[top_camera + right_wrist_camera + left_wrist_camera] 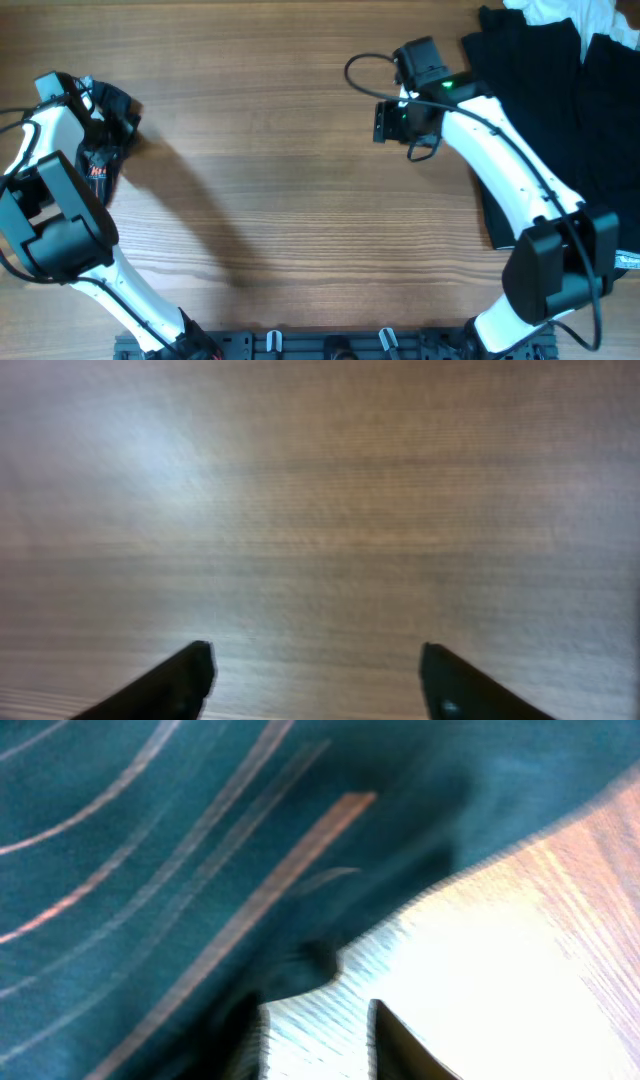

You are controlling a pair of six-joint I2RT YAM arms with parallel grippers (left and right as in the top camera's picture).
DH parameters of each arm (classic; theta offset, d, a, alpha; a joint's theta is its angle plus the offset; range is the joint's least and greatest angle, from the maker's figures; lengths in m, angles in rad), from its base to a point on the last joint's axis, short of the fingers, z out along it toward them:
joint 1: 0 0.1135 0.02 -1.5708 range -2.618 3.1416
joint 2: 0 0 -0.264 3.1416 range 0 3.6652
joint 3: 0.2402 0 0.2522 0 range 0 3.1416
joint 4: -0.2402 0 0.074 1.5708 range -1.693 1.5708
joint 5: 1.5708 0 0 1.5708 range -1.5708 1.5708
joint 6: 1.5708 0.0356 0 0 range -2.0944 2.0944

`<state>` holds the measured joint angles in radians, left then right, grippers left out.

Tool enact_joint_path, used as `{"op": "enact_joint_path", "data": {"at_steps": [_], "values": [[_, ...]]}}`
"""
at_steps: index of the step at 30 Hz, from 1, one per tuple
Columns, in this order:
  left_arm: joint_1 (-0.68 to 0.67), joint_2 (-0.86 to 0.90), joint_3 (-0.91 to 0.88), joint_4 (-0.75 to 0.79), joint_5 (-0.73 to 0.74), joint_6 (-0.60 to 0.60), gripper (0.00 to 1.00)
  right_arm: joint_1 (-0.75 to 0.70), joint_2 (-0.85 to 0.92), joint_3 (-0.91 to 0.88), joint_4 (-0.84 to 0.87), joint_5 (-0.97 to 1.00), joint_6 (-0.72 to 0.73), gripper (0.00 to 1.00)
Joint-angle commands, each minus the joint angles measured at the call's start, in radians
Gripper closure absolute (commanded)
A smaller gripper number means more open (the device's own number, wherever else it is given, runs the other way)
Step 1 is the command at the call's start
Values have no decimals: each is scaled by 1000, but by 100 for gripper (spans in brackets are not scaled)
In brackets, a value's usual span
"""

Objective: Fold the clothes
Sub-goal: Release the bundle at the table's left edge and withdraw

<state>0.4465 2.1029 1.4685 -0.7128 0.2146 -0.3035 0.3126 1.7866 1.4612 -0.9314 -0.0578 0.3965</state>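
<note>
While the black T-shirt with thin reddish-brown contour lines (pixel 103 150) sits bunched at the far left of the brown wooden table (pixel 280 200), folding looks done, now at the setting-down stage. The left gripper (pixel 315 1025) is right against that cloth, but blur hides whether it is clamped. The right gripper (pixel 315 660) is spread wide and empty over bare wood, well apart from the shirt. Next move probably needs the shirt let go and left where it is.

I work over a brown wooden counter (pixel 280 200), its grain running side to side. Soft shadows lie toward its left edge, pale glare brightens the wood, and a dark rail (pixel 330 345) lines its near edge.
</note>
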Motion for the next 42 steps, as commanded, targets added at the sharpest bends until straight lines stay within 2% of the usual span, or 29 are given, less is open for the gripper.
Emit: {"op": "enact_joint_path", "data": {"at_steps": [1,4,5,6,8,11,14,18,19,21,23,25,27,33,42], "values": [[-101,-165,6,35,26,157,47,-124,-72,14,54,-181,-20,19],[-245,-256,6,41,-28,243,26,-260,-77,18,88,-288,-167,12],[-299,-274,6,10,-85,248,16,-298,-77,18,64,-288,-206,10],[-353,-287,6,-53,-140,248,7,-345,-77,24,-6,-287,-243,8],[-427,-295,6,-203,-199,239,0,-396,-78,26,-104,-273,-239,9],[-444,-305,6,-408,-193,106,0,-435,-101,22,-238,-177,-239,9],[-426,-359,-27,-462,-167,105,0,-404,-188,-3,-244,-113,-238,9],[-417,-577,-209,-343,-137,105,0,-349,-428,-145,-86,-95,-236,8],[-417,-642,-264,-306,-137,105,2,-335,-518,-211,-19,-94,-237,4],[-418,-865,-447,-154,-114,103,5,-305,-681,-337,100,-59,-236,0],[-418,-1081,-602,-26,-105,30,0,-282,-874,-478,210,-10,-237,0],[-418,-1276,-710,62,-104,3,0,-282,-1017,-574,259,-10,-237,0],[-418,-1399,-733,53,-104,3,0,-282,-1090,-604,237,-9,-237,0],[-418,-1580,-733,-14,-104,3,0,-282,-1112,-604,156,-9,-237,0],[-418,-1582,-733,-14,-104,3,0,-283,-1051,-610,153,-8,-241,0]]}}
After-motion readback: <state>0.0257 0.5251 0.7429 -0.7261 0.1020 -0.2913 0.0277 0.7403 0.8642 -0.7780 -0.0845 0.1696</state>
